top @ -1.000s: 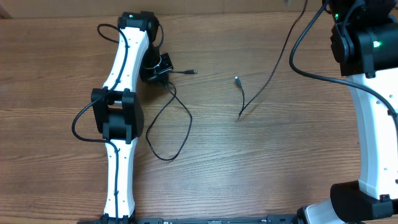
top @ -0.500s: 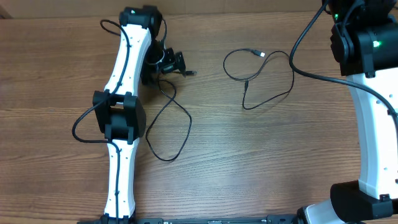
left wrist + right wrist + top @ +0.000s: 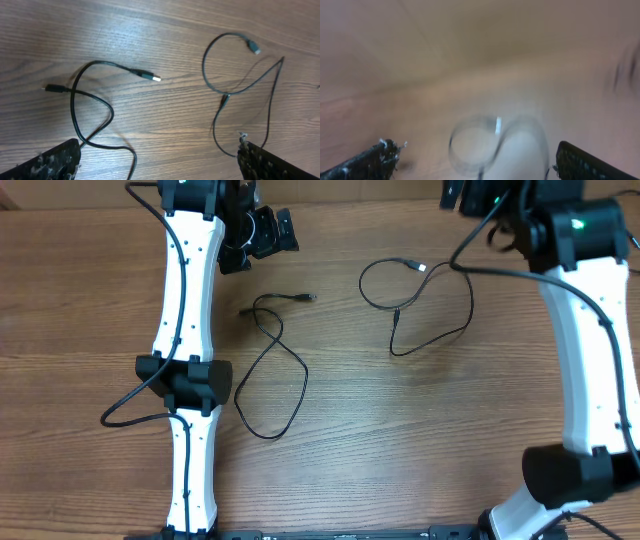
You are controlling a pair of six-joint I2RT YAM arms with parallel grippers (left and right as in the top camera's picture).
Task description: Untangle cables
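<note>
- Now the left cable (image 3: 270, 365) and the right cable (image 3: 440, 305) lie flat on the worktop (image 3: 400, 450), well apart, neither touching the other.
- Each loops only over itself, so separation looks done.
- Above them, the left claw (image 3: 159, 146) hangs spread wide, gripping nothing.
- Though blurred, the right claw (image 3: 472, 152) likewise gapes empty, raised clear of its cord.

Left arm (image 3: 185, 290) and right arm (image 3: 592, 350) extend forward, jaws spread wide

Brown wood-grain table (image 3: 400, 430), evenly lit
</note>
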